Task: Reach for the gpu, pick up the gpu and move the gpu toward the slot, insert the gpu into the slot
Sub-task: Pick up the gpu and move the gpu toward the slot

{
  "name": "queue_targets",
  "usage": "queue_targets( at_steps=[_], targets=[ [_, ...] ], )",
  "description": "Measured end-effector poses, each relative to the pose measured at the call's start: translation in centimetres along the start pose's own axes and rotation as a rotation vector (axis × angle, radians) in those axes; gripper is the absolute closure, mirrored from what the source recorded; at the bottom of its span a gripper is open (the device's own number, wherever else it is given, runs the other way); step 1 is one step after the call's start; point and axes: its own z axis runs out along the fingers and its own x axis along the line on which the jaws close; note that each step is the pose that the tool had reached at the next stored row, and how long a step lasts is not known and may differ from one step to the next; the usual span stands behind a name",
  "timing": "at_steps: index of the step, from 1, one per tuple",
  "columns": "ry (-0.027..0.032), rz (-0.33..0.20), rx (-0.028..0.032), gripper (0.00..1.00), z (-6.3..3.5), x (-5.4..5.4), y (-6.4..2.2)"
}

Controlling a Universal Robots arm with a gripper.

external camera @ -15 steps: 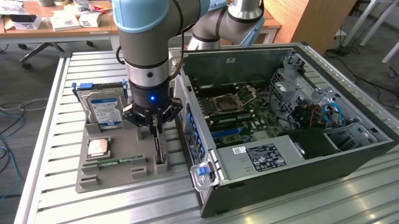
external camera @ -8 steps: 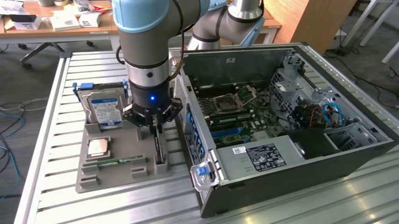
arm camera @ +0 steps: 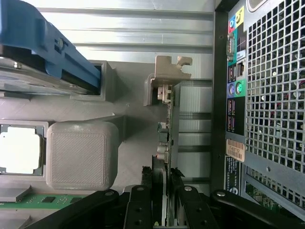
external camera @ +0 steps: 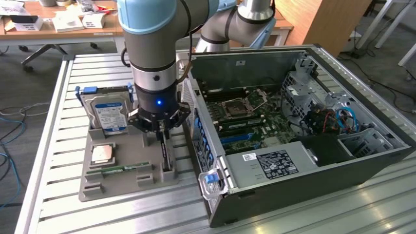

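Grey tray holds thin dark gpu upright

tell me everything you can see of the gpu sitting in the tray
The gpu is a thin, dark circuit card standing upright on its long edge in a groove of the grey tray, beside the back of the computer case and not yet in it. A silver metal bracket with a bent tab caps one end, and small connectors show just behind it. The end effector sits astride the card's upper edge, away from the bracket end; it grips the card.
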Motion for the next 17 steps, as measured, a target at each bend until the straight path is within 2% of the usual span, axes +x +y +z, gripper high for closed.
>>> queue_targets(
  at_steps=[8, 17],
  targets=[
    [-0.0001, 0.000, 0.0127, 0.74, -0.15, -0.07, -0.01],
    [-0.0001, 0.000, 0.0138, 0.74, -0.15, -0.09, 0.00]
  ],
)
